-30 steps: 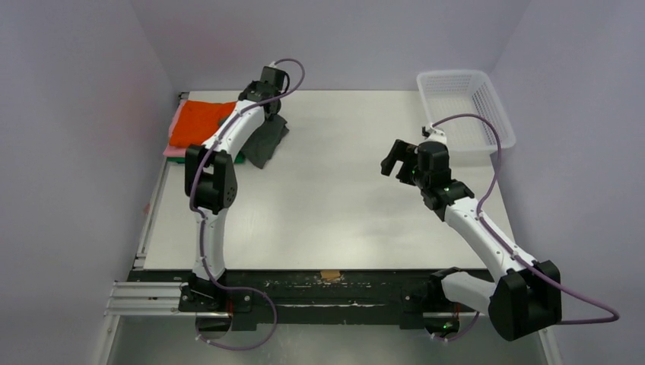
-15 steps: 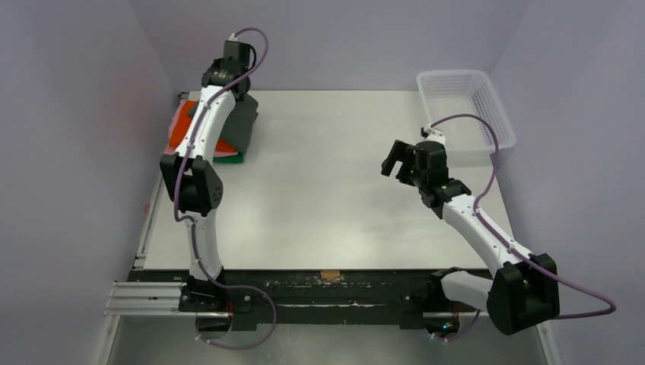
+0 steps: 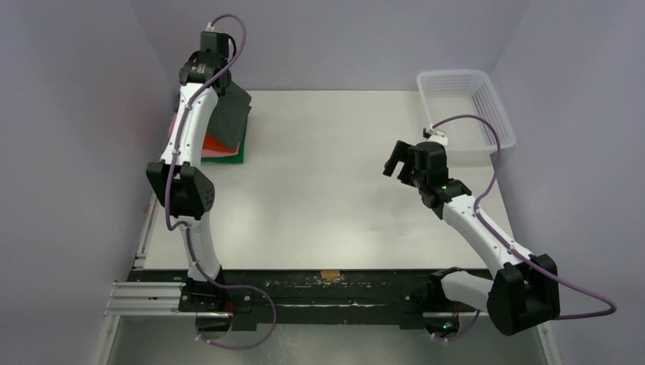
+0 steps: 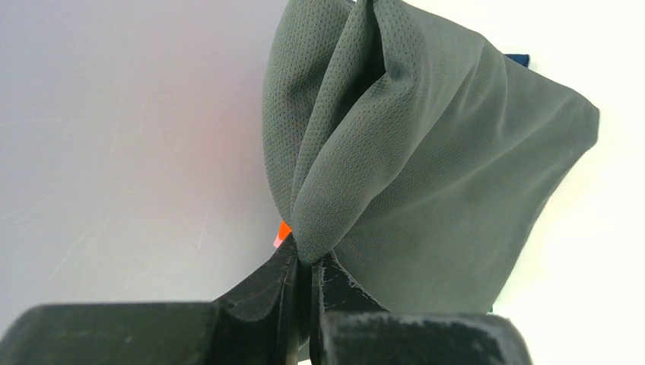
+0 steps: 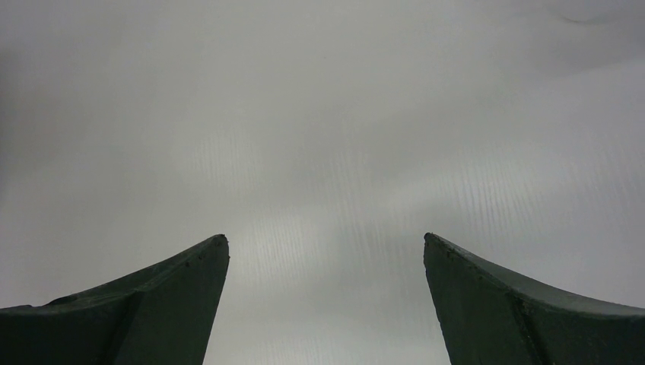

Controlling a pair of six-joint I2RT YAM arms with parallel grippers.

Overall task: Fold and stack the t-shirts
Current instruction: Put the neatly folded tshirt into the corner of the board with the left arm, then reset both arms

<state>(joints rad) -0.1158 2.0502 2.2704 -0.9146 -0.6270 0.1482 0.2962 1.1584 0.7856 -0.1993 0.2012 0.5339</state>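
Observation:
My left gripper [image 4: 309, 258] is shut on a bunched edge of the dark grey t-shirt [image 4: 426, 175] and holds it hanging above the stack at the table's far left. In the top view the grey shirt [image 3: 232, 114] drapes over the folded orange shirt [image 3: 217, 143], with the pink one [image 3: 207, 154] and the green one [image 3: 234, 157] showing beneath. A sliver of orange [image 4: 284, 230] shows beside my left fingers. My right gripper [image 5: 325, 243] is open and empty over bare table, seen right of centre in the top view [image 3: 395, 161].
A white plastic mesh basket [image 3: 464, 106] stands at the table's far right corner. Lilac walls close in on the left, back and right. A black rail runs along the near edge by the arm bases.
My left arm has swung left and back, carrying the grey shirt from beside the stack to above it, now covering much of the orange shirt. The right arm has barely moved.

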